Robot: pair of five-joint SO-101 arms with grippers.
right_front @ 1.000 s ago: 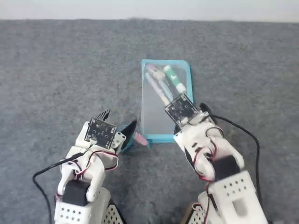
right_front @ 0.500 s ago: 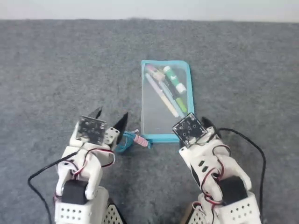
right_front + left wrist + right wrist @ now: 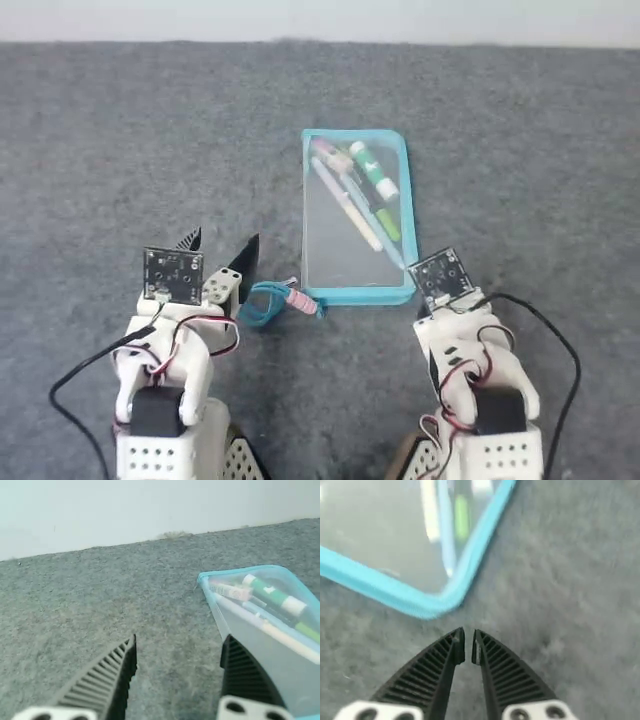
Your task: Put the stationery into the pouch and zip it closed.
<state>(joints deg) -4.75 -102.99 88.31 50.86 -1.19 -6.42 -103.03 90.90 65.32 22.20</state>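
The pouch lay flat on the grey surface, between and just ahead of the two arms. The pens were already inside it. The left pincer stood open and empty, just beside the teal loop and pink tag trailing from the pouch's near left corner. The right pincer was all but closed on nothing, its tips just short of the near right corner.

The filling looked done, so what remained was the zip, and I could not tell whether it was fully drawn. If it was not, the sound way would be to pin the pouch's rim with the right pincer. The left pincer would then close on the tag and pull straight along the zip line, kept low so the pouch did not lift or skid.

The pouch's long axis ran away from the arms. The pens slanted along that axis, and the tag pointed toward the left arm.
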